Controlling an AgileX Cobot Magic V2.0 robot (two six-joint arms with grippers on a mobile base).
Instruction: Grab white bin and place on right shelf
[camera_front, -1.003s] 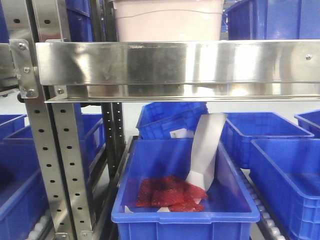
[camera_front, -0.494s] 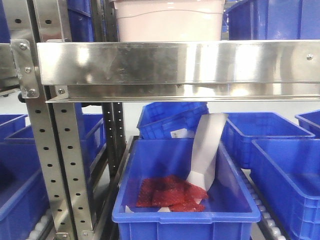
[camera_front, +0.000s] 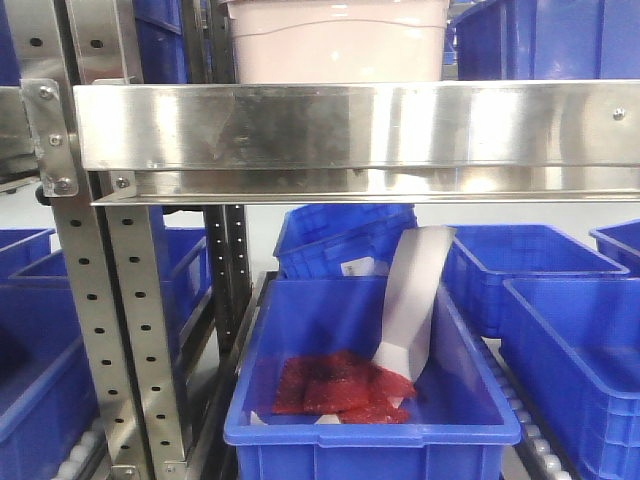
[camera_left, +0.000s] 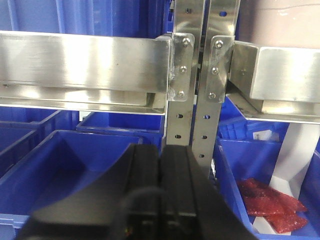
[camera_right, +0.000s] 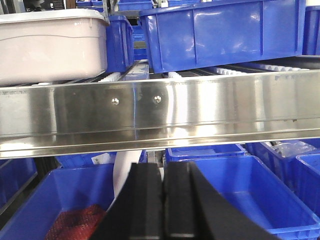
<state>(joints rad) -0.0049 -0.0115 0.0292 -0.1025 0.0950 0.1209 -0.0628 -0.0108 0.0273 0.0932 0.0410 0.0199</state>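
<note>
Looking through the front camera, I saw the white bin (camera_front: 338, 40) sitting on the right shelf (camera_front: 360, 125), behind the shiny steel rail and toward its left end, next to the grey perforated uprights (camera_front: 120, 330). Only its lower body showed there; the right wrist camera caught more of it (camera_right: 50, 45), lid on, resting on the shelf at the far left of that view, with a big blue bin (camera_right: 220, 32) beside it on the right.

Below the shelf, a blue bin (camera_front: 370, 380) held red packets (camera_front: 340, 385) and a white sheet (camera_front: 412, 300) leaning up against its right wall. More blue bins stood to either side.

Both tools sat near the cameras, below the rail and well apart from the white bin. The left gripper (camera_left: 160, 185) had its two black fingers pressed together with nothing between them (just a thin seam). The right gripper (camera_right: 163, 197) looked the same, fingers closed against each other and holding nothing.
</note>
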